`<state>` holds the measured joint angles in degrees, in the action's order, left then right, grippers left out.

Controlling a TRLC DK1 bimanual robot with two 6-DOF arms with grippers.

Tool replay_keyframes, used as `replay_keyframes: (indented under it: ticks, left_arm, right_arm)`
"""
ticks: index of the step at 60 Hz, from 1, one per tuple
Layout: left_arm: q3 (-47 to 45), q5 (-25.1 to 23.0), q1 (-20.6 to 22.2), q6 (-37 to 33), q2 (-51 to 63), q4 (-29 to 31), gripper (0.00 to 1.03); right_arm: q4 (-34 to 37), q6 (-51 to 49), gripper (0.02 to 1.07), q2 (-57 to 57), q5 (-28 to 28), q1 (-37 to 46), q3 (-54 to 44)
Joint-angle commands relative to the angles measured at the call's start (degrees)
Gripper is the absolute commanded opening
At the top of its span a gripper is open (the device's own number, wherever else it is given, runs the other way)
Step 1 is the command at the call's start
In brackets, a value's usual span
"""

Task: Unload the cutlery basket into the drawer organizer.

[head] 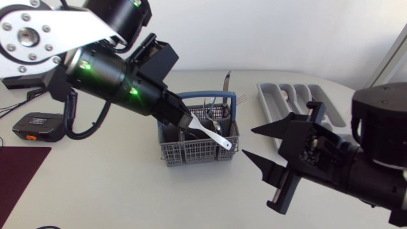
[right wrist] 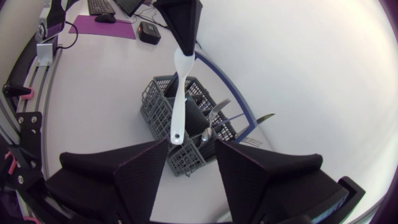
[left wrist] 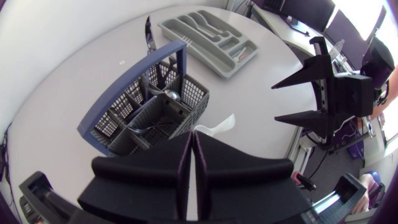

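Cutlery basket (head: 198, 145): standing near the middle of the table, grey with a blue handle, holding forks, a spoon and a knife (head: 226, 83) upright. Drawer organizer (head: 266, 95): lying on the table behind the right arm, apart from the basket. Left gripper (head: 181, 121): hanging just above the basket, fingers pressing together on one end of a white utensil (head: 206, 132). Utensil: sticking out ahead of the fingertips, tilting down over the basket, showing a small hole at the free end. Right gripper (head: 249, 143): hovering beside the basket, pointing toward it, fingers about half open, gripping nothing. Dark red mat (head: 19, 172) and black-and-orange device (head: 35, 127): lying at the left arm's side of the table.
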<state>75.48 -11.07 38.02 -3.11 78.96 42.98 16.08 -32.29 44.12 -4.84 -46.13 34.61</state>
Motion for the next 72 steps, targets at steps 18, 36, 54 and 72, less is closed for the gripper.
replay_keyframes:
  ticks: [18, 36, 54, 72]
  left_arm:
    - [2.5, -4.2, 0.4, 1.8, 4.5, -1.1, 0.04]
    - [2.6, -5.6, -0.1, 1.9, 4.6, -1.1, 0.04]
    - [2.3, -6.0, 0.1, 2.1, 4.8, -1.1, 0.04]
    - [1.7, -6.2, 0.2, 2.1, 4.8, -1.1, 0.04]
  right_arm:
    - [-8.3, 5.8, 0.58, 13.5, -1.3, -4.1, 4.9]
    - [-12.5, 6.5, 0.47, 20.3, -1.3, -4.4, 6.2]
    - [-14.8, 6.5, 0.29, 23.5, -2.5, -4.4, 6.6]
    - [-14.9, 6.3, 0.15, 24.2, -2.5, -4.1, 6.1]
